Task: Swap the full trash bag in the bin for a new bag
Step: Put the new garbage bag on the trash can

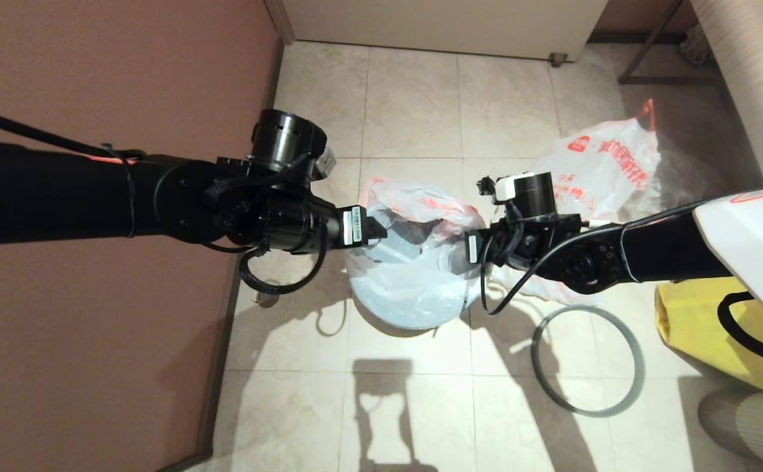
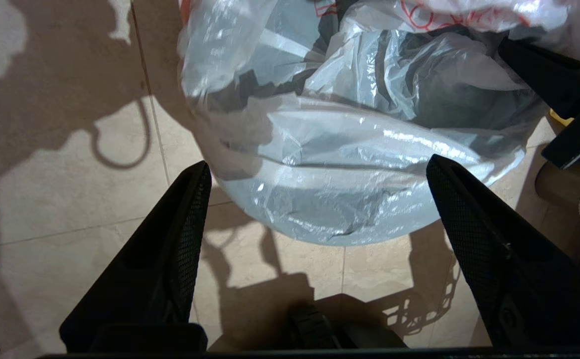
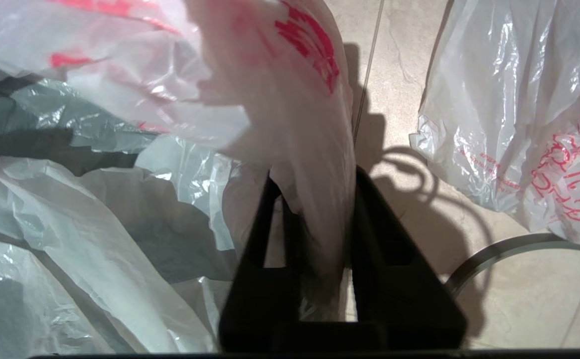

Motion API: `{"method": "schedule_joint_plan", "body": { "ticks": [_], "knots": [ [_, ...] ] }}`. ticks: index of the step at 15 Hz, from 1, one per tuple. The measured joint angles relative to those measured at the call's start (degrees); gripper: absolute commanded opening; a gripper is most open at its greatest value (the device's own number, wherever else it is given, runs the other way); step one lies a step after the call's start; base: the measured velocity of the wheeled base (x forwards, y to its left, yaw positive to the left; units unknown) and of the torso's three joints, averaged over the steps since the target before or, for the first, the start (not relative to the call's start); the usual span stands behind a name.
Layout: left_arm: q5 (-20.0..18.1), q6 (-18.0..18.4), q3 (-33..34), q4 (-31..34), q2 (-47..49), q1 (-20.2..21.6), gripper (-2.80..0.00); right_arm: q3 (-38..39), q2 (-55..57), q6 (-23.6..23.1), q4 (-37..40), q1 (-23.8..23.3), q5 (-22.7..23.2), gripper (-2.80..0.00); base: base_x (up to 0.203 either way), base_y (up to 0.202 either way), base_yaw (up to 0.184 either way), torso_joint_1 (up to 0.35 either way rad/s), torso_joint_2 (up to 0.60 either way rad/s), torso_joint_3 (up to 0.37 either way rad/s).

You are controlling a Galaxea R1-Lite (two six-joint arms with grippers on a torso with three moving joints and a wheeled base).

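Right hand (image 3: 315,199) pinching new bag (image 3: 295,99)

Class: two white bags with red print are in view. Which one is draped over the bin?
The new bag between the two pincers, its edge pinched by the right pincer; the full trash bag sits behind on the floor.

Left end effector (image 2: 315,174) spread, right end effector (image 3: 315,199) clamped (left higher)

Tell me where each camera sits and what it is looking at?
Head view: from the robot's head, looking down at the bin; both arms show.
Left wrist view: behind the open left gripper, facing the new bag draped over the bin.
Right wrist view: behind the right gripper, fingers pinching bag plastic.
All views share the new bag.
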Motion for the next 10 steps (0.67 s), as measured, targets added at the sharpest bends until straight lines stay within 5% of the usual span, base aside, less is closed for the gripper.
{"method": "schedule_joint_plan", "body": {
  "ticks": [6,10],
  "knots": [
    [0.04,-0.02,0.17,0.02,0.57,-1.03,0.0,-3.57,0.26,0.61,4.51,0.04,-0.14,0.0,0.0,0.0,0.0,0.0,0.0,0.0],
    [0.04,-0.02,0.01,0.06,0.72,-1.26,0.0,4.04,-5.32,2.96,7.52,0.13,-1.95,0.0,0.0,0.0,0.0,0.0,0.0,0.0]
  ]
}}
